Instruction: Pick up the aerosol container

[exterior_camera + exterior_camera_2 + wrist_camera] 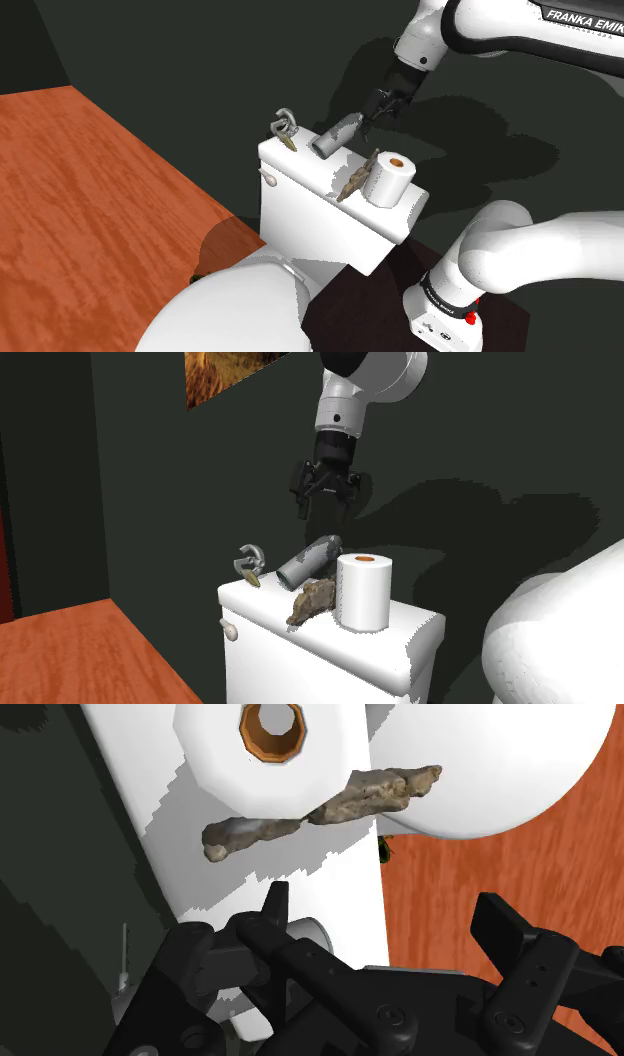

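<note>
The aerosol container (335, 135) (308, 562) is a grey cylinder lying on its side at the back of the white toilet tank's lid (300, 165) (385, 637), close to the dark wall. My black gripper (383, 108) (325, 502) hangs a short way above the can's wall-side end without touching it. In the wrist view the gripper (385, 919) stands open with nothing between its two fingers (275, 904), and the tank lid lies below.
A white toilet roll (390, 177) (363, 590) (270, 744) stands upright on the lid beside the can. A brown rock-like piece (352, 180) (312, 599) (330, 804) lies against the roll. A metal ring piece (284, 125) (250, 562) sits at the lid's far end. Wooden floor (80, 200) lies beyond.
</note>
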Robot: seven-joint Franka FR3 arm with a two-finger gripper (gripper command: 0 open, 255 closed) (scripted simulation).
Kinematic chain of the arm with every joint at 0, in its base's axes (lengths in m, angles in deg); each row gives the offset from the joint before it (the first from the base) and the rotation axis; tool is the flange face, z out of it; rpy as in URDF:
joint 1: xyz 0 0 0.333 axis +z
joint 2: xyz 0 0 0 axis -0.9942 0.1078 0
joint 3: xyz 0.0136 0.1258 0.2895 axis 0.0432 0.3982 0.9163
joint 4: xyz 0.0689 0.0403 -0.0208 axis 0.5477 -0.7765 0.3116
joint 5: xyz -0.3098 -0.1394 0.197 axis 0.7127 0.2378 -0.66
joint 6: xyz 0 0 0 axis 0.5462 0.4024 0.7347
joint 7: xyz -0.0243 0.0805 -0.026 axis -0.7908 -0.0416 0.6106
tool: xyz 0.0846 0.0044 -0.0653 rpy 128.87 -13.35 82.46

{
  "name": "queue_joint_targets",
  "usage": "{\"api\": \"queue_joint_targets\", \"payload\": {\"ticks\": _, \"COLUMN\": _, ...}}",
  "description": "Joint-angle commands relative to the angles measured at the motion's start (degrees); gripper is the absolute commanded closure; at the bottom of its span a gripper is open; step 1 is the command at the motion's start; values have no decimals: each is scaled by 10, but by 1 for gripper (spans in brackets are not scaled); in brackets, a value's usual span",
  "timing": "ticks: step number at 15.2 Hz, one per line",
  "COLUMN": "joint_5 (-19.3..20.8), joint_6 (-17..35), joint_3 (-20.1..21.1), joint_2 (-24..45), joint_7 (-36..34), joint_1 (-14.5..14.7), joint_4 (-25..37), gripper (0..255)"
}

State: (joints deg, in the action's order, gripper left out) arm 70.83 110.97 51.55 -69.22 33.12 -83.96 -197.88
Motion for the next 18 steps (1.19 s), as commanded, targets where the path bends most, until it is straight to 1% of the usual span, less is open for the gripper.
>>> {"api": "queue_joint_targets", "payload": {"ticks": 1, "joint_5": 0, "joint_6": 0, "joint_3": 0, "joint_2": 0, "joint_7": 0, "joint_1": 0, "joint_4": 0, "gripper": 0}}
{"api": "queue_joint_targets", "payload": {"ticks": 5, "joint_5": 61, "joint_6": -21, "joint_3": -69, "joint_2": 58, "joint_7": 179, "joint_1": 26, "joint_4": 35, "gripper": 0}}
{"api": "queue_joint_targets", "payload": {"ticks": 10, "joint_5": 127, "joint_6": -33, "joint_3": -138, "joint_2": 156, "joint_7": 398, "joint_1": 60, "joint_4": 106, "gripper": 0}}
{"api": "queue_joint_targets", "payload": {"ticks": 14, "joint_5": 166, "joint_6": -32, "joint_3": -178, "joint_2": 247, "joint_7": 568, "joint_1": 86, "joint_4": 176, "gripper": 0}}
{"api": "queue_joint_targets", "payload": {"ticks": 18, "joint_5": 192, "joint_6": -21, "joint_3": -204, "joint_2": 341, "joint_7": 731, "joint_1": 107, "joint_4": 250, "gripper": 0}}
